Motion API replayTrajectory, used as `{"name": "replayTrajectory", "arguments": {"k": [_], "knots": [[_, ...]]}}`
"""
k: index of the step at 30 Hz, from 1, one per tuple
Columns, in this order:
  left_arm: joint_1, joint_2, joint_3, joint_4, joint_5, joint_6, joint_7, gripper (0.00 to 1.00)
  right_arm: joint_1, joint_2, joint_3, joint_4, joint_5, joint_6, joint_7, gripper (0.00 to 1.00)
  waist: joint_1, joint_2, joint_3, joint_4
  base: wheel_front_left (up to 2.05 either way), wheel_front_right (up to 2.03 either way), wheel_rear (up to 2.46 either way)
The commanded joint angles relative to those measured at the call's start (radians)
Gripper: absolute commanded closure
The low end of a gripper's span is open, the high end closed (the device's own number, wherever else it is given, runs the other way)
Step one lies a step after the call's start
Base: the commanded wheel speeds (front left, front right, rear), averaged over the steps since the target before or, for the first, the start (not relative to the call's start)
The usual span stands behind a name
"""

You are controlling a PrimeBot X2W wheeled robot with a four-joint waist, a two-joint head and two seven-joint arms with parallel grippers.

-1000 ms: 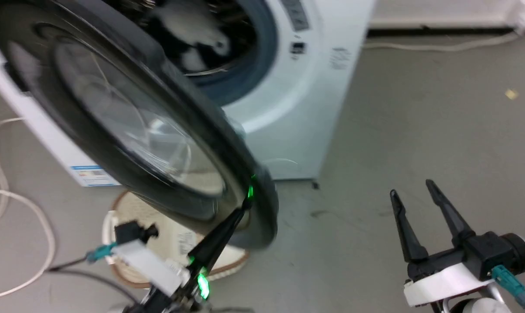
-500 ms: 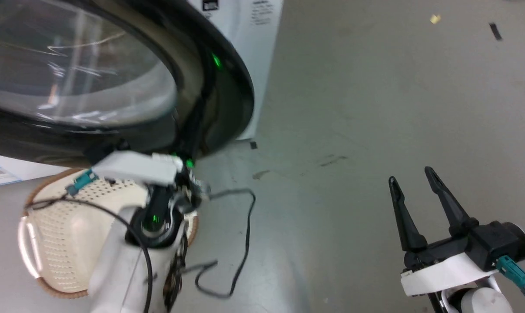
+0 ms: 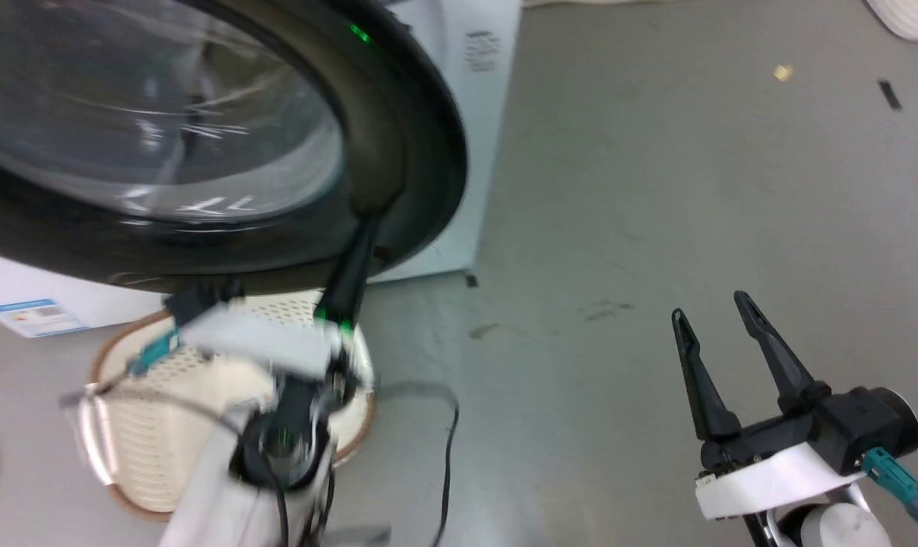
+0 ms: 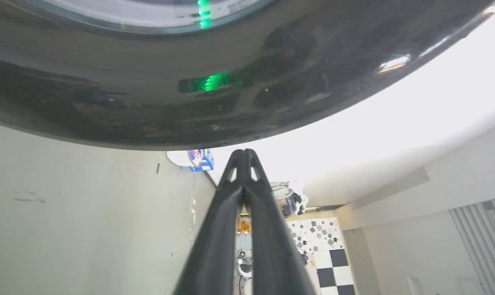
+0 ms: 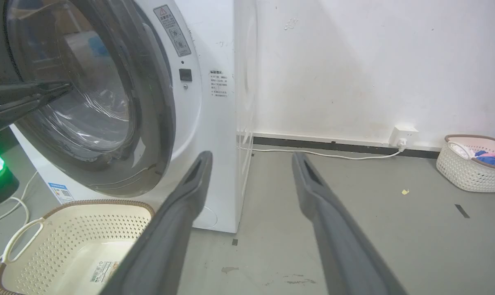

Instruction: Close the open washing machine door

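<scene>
Head camera is looking down on the door [image 3: 409, 152] from close by; left wrist camera is hugging its rim; right wrist camera is facing it from farther off.

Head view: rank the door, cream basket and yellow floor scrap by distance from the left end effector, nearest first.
1. washing machine door, right at the left end effector tips.
2. cream basket, on the floor beneath it.
3. yellow scrap, far off to the right.

black-rimmed door [image 3: 409, 152], white machine [image 3: 493, 114], cream perforated basket [image 3: 136, 425].
</scene>
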Motion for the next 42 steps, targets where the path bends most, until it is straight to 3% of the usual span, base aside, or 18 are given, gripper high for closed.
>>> {"name": "replayTrajectory", "arguments": {"k": [1, 2, 3, 4, 9, 10, 13, 17, 20, 25, 30, 31, 32, 38, 42], "knots": [[0.064, 0.026, -0.010, -0.044, 0.023, -0.005, -0.003, 1.00, 0.012, 0.003, 0.000, -0.005, -0.009, 0.001, -0.005, 0.00, 0.0001, -0.0001, -0.051, 0.058, 0.00, 0.00, 0.00], [0.103, 0.045, -0.019, -0.075, 0.047, -0.005, -0.012, 1.00, 0.020, 0.003, -0.001, -0.005, -0.013, 0.001, -0.005, 0.00, 0.0001, -0.0001, -0.064, 0.077, 0.00, 0.00, 0.00], [0.141, 0.066, -0.031, -0.102, 0.079, -0.005, -0.028, 0.22, 0.028, 0.003, -0.001, -0.004, -0.017, 0.001, -0.005, 0.00, 0.0001, -0.0001, -0.079, 0.098, 0.00, 0.00, 0.00], [0.179, 0.084, -0.042, -0.123, 0.111, -0.005, -0.051, 0.00, 0.037, 0.003, -0.002, -0.002, -0.021, 0.001, -0.005, 0.00, 0.0001, -0.0001, -0.095, 0.119, 0.00, 0.00, 0.00], [0.314, 0.203, -0.104, -0.176, 0.360, -0.005, -0.217, 0.00, 0.067, 0.003, 0.007, 0.005, -0.023, 0.001, -0.005, 0.00, 0.0001, -0.0001, -0.159, 0.217, 0.00, 0.00, 0.00], [0.368, 0.239, -0.091, -0.175, 0.519, -0.005, -0.270, 0.00, 0.081, 0.003, 0.016, 0.008, -0.023, 0.001, -0.005, 0.00, 0.0001, -0.0001, -0.195, 0.272, 0.00, 0.00, 0.00], [0.410, 0.241, -0.014, -0.201, 0.748, -0.003, -0.278, 0.00, 0.092, 0.003, 0.029, 0.009, -0.021, 0.001, -0.005, 0.00, 0.0001, -0.0001, -0.218, 0.308, 0.00, 0.00, 0.00], [0.488, 0.185, 0.083, -0.267, 1.061, 0.021, -0.278, 0.00, 0.103, 0.003, 0.036, 0.015, -0.020, 0.001, -0.005, 0.00, 0.0001, -0.0001, -0.237, 0.335, 0.00, 0.00, 0.00], [0.540, 0.128, 0.131, -0.299, 1.204, 0.041, -0.278, 0.00, 0.113, 0.003, 0.032, 0.016, -0.016, 0.001, -0.005, 0.00, 0.0001, -0.0001, -0.243, 0.350, 0.00, 0.00, 0.00], [0.585, 0.078, 0.200, -0.314, 1.339, 0.057, -0.279, 0.00, 0.137, 0.003, 0.010, 0.025, 0.006, 0.001, -0.005, 0.00, 0.0001, -0.0001, -0.245, 0.372, 0.00, 0.00, 0.00], [0.596, 0.063, 0.224, -0.301, 1.423, 0.072, -0.279, 0.00, 0.150, 0.003, 0.016, 0.034, 0.012, 0.001, -0.005, 0.00, 0.0001, -0.0001, -0.235, 0.389, 0.00, 0.00, 0.00], [0.594, 0.058, 0.228, -0.296, 1.431, 0.073, -0.279, 0.00, 0.151, 0.003, 0.019, 0.039, 0.011, 0.001, -0.005, 0.73, 0.0001, -0.0001, -0.230, 0.394, 0.00, 0.00, 0.00], [0.592, 0.053, 0.232, -0.290, 1.435, 0.073, -0.279, 0.00, 0.148, 0.003, 0.021, 0.039, 0.004, 0.001, -0.005, 1.00, 0.0001, -0.0001, -0.223, 0.400, 0.00, 0.00, 0.00], [0.548, 0.040, 0.217, -0.248, 1.466, 0.052, -0.279, 0.00, 0.092, 0.003, 0.049, 0.037, -0.030, 0.001, -0.005, 1.00, 0.0001, -0.0001, -0.154, 0.447, 0.00, 0.00, 0.00], [0.512, 0.023, 0.207, -0.230, 1.480, 0.053, -0.279, 0.00, -0.013, -0.047, 0.107, 0.059, -0.050, 0.001, 0.012, 1.00, 0.0001, -0.0001, -0.088, 0.484, 0.00, 0.00, 0.00]]}}
